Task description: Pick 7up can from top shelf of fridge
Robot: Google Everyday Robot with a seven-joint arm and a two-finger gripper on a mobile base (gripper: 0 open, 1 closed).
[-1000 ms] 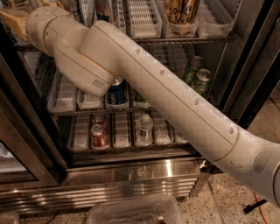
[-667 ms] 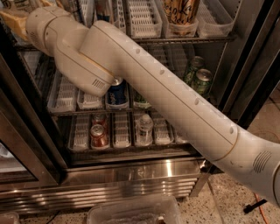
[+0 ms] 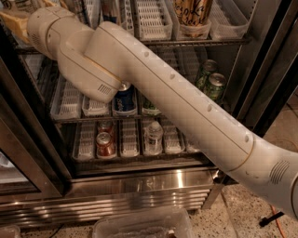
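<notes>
The fridge (image 3: 139, 186) stands open in front of me, with a stainless base and wire racks. The top shelf (image 3: 195, 42) carries clear-white slotted lane trays (image 3: 152, 18). An orange can with dark lettering (image 3: 193, 11) stands in one tray at the top right. Its lid is cut off by the frame edge, and I cannot tell whether it is the 7up can. My white arm (image 3: 177, 102) crosses from lower right to upper left. Its wrist (image 3: 44, 25) ends at the top left beside that shelf. My gripper is partly in view beyond it.
The rack below holds a blue can (image 3: 125, 100) behind my arm and two green cans (image 3: 215, 86) at the right. The lowest rack holds a red can (image 3: 105, 144) and a clear bottle (image 3: 152, 135). Black door frames (image 3: 274, 60) flank the opening. A plastic bin (image 3: 144, 225) sits on the floor.
</notes>
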